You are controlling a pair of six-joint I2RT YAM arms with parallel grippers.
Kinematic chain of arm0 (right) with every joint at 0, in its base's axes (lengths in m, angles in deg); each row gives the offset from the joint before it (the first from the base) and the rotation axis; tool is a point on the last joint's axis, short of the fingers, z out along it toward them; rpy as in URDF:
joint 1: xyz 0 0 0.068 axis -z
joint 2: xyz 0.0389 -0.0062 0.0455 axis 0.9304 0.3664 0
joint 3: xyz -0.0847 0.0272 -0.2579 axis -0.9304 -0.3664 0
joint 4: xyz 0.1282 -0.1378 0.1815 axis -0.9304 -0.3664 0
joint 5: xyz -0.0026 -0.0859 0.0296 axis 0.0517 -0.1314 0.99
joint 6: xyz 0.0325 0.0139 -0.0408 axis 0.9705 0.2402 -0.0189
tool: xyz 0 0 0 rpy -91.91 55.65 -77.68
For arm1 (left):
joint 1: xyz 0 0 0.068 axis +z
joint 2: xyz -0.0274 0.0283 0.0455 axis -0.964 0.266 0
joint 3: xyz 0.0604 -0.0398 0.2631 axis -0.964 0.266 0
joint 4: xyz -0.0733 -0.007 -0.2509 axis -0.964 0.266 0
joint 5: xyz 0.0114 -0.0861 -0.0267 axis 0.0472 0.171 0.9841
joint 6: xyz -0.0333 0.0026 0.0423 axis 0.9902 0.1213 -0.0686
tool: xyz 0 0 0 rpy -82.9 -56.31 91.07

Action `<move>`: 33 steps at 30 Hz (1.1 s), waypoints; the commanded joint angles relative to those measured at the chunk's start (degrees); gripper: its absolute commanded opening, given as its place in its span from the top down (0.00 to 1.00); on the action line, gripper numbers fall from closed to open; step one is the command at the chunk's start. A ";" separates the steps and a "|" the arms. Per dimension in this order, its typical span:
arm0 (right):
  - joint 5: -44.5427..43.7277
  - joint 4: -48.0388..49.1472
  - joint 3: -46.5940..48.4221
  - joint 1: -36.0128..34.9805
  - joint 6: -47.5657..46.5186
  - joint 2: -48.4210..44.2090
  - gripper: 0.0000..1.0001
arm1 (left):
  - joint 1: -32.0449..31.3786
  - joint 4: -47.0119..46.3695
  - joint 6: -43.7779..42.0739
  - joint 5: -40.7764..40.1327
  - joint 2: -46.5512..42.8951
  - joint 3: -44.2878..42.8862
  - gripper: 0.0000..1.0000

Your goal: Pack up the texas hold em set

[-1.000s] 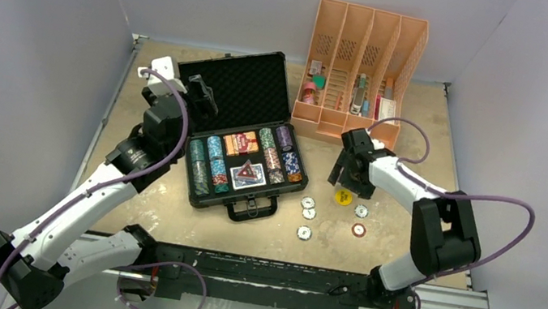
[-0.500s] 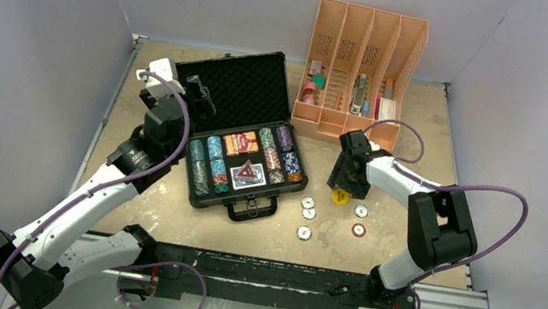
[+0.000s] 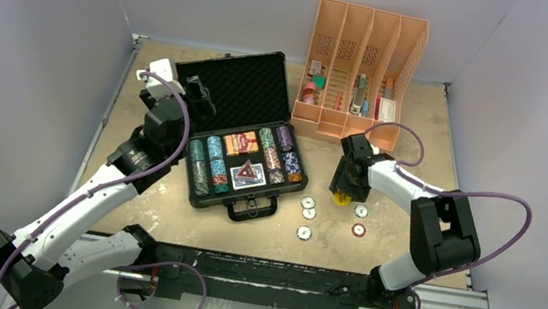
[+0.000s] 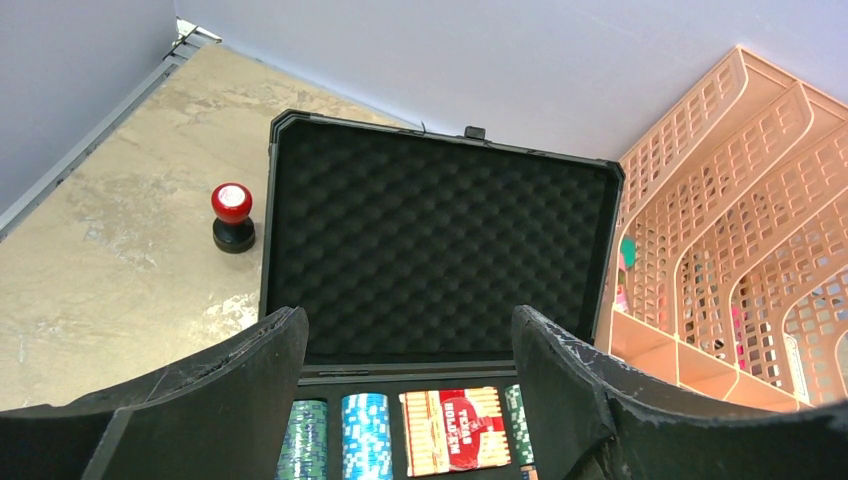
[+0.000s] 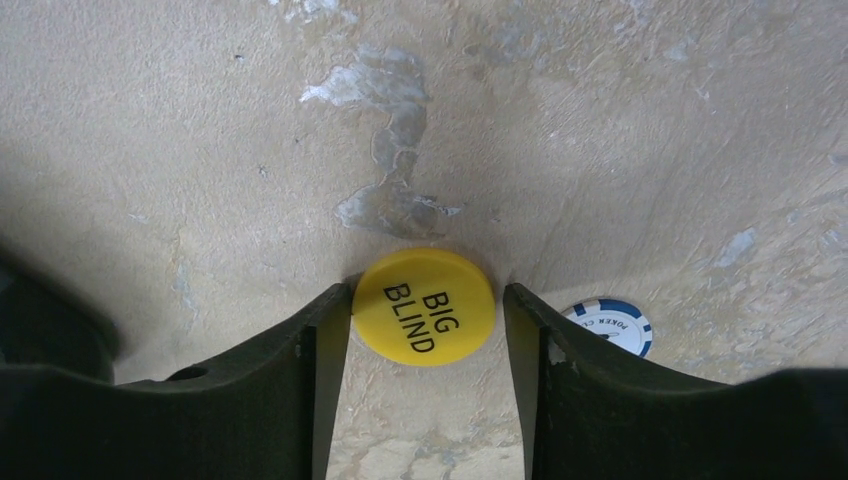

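My right claw (image 5: 428, 296) is down on the table right of the case (image 3: 247, 93), spread around the yellow "BIG BLIND" button (image 5: 424, 305). One finger (image 5: 325, 340) touches its edge and the other sits just beside it, so there is no pinch that I can see. Five loose chips (image 3: 304, 232) lie right of the case, near its handle. My left claw (image 4: 410, 330) hangs spread over the open case, holding nothing.

White-and-black arms (image 3: 78, 207), seemingly purple cables (image 3: 395, 124).
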 commanded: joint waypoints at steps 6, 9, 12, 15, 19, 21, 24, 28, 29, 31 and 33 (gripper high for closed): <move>1.84 -1.61 -0.12 0.14 -0.06 0.83 0.56 | 0.40 -2.15 -0.94 -0.43 -1.52 0.08 0.26; 1.10 -2.48 1.23 0.06 0.22 -0.93 0.55 | 0.39 -2.00 -0.95 -0.52 -1.67 0.08 0.26; 1.09 -3.25 3.47 -0.09 -0.01 -2.79 0.55 | 0.41 -1.94 -0.88 -0.65 -1.84 0.06 0.26; 1.38 -3.98 5.51 -1.30 -0.13 -3.96 0.54 | 0.39 -1.78 -0.88 -1.20 -2.33 0.06 0.26; 1.42 -4.91 12.35 -5.30 0.30 -3.62 0.53 | 0.40 -1.29 -0.66 -3.58 -3.14 0.09 0.26; 1.26 -5.16 15.78 -7.88 0.65 -2.28 0.53 | 0.39 -0.82 -0.38 -5.03 -3.39 -0.04 0.26; 1.27 -4.52 21.32 -12.71 1.01 0.83 0.53 | 0.40 -0.15 0.15 -6.94 -3.77 -0.21 0.26; 0.85 -2.71 29.72 -17.87 0.05 6.60 0.53 | 0.39 0.41 0.73 -9.62 -4.61 -0.07 0.27; 0.36 -2.71 32.10 -18.87 -0.31 8.34 0.53 | 0.39 0.43 0.79 -10.30 -4.87 0.07 0.27; -0.11 -2.70 37.23 -20.64 -1.48 12.64 0.53 | 0.39 0.52 1.10 -11.96 -5.30 0.22 0.27; -0.46 -2.17 43.00 -22.22 -3.19 16.17 0.53 | 0.39 0.37 1.23 -12.96 -5.64 0.46 0.27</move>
